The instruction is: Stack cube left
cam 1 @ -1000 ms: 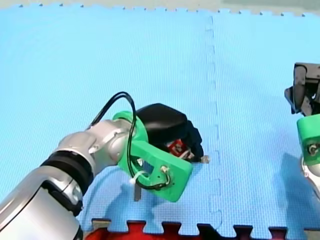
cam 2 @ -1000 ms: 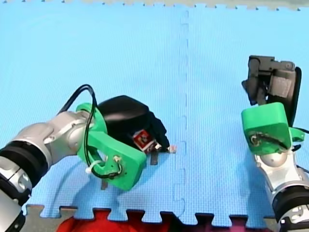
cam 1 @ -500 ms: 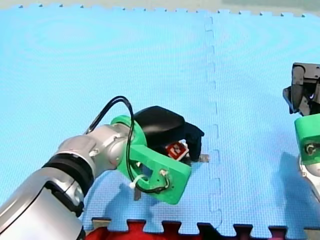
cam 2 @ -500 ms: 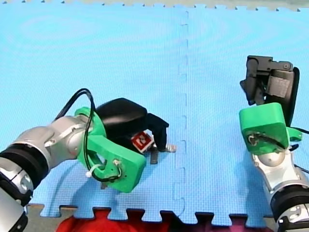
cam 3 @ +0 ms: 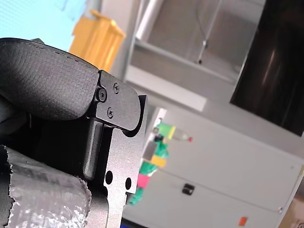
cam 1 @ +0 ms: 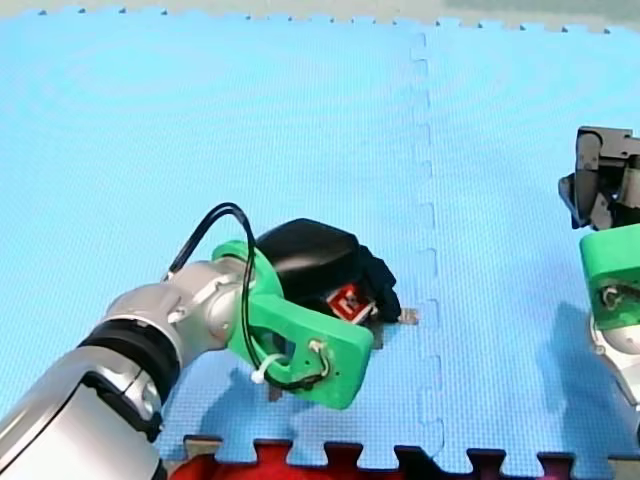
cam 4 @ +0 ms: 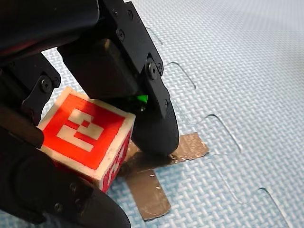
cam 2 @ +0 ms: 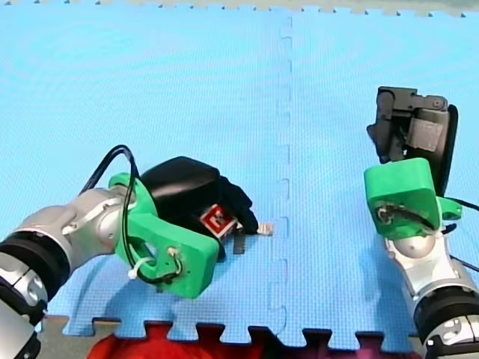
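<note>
The left hand (cam 2: pixel 217 202) pinches the red cube (cam 4: pixel 85 135) just over the tape cross (cam 4: pixel 156 175) on the blue mat (cam 1: pixel 300 120). The grasp looks done, but the stacking is not. The right hand (cam 2: pixel 408 131) hangs well apart at the right.

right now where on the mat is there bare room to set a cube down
The blue foam mat is bare across its far half and between the centre seam and the right hand. Crowded near the front left: the left hand grips the red white-patterned cube at silver tape.
</note>
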Robot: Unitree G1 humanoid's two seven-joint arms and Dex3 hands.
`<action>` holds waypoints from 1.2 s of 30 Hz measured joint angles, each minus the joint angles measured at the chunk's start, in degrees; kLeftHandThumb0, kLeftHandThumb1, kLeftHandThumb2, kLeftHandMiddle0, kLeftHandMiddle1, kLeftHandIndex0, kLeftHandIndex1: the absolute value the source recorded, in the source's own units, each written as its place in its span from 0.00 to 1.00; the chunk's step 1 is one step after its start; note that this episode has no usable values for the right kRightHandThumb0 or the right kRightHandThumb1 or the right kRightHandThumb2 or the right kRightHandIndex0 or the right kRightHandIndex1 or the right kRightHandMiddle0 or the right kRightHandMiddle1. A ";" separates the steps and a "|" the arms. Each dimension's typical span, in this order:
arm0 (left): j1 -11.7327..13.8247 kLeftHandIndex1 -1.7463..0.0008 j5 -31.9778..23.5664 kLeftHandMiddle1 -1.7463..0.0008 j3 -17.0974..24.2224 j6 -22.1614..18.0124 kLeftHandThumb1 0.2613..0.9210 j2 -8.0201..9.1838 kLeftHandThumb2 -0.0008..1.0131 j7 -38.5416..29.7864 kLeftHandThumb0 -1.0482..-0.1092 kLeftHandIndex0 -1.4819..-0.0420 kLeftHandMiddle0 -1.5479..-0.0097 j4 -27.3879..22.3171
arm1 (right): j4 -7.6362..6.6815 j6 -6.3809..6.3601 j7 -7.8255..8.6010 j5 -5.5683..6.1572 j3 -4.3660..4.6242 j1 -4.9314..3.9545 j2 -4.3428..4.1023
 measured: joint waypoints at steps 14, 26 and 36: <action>-0.03 1.00 -0.04 0.00 0.40 -0.35 0.70 -0.17 0.00 -0.24 0.14 0.56 0.42 -0.07 | 0.01 0.19 -0.05 0.15 -0.09 -0.12 0.60; -0.32 1.00 1.14 0.00 -0.45 -0.24 0.71 -0.12 0.00 1.10 0.17 0.58 0.38 -0.39 | 0.34 0.39 0.22 0.41 -0.22 -0.49 0.76; -1.16 0.99 1.44 0.00 -0.56 -1.62 0.80 0.08 0.02 2.27 0.08 0.57 0.37 -0.60 | 0.49 0.63 0.77 0.86 -0.46 -0.54 0.78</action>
